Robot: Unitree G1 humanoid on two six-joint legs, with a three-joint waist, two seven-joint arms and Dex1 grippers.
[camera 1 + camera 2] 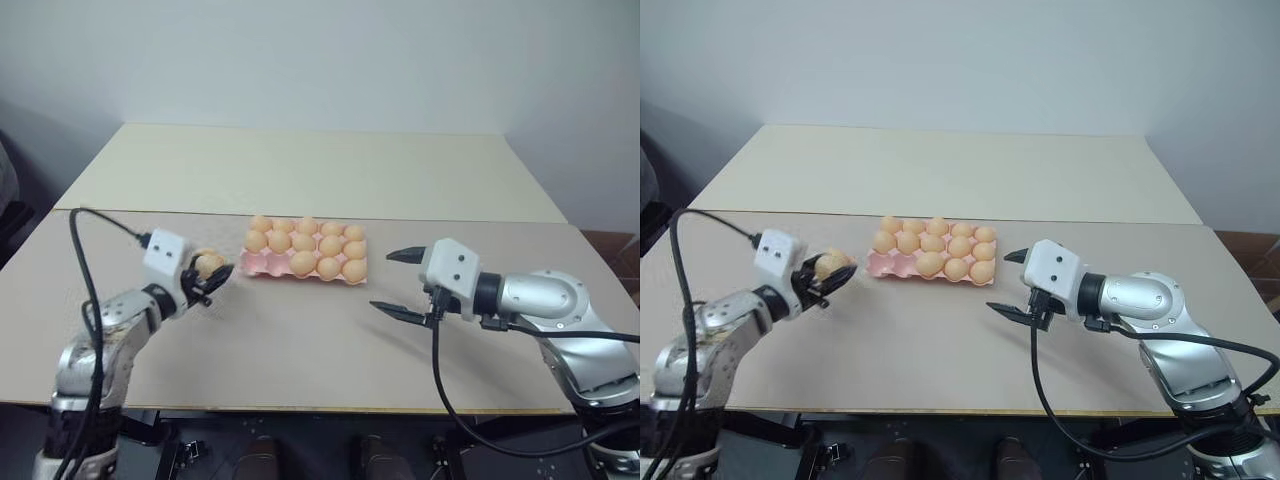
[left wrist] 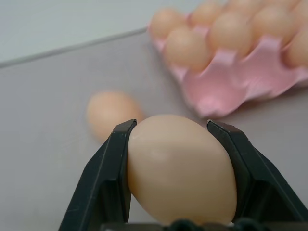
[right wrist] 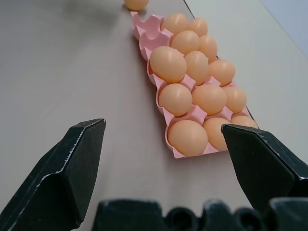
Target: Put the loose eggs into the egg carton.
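Pale beige table (image 1: 300, 340) meets a second, lighter table behind it, under a plain wall. At the middle of the table's far edge lies the egg carton (image 1: 262, 264), most cups filled, with empty cups at its left end. Near that end, the left gripper (image 1: 208, 276) is clamped on one of the loose eggs (image 2: 180, 168), above the tabletop. Another loose egg (image 2: 111, 114) lies on the table just beyond it. Off the carton's right end, the right gripper (image 1: 398, 284) hangs with jaws spread wide, holding nothing.

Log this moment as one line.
left gripper: shut on egg, lifted | right gripper: open, empty | loose egg on table | carton: nearly full
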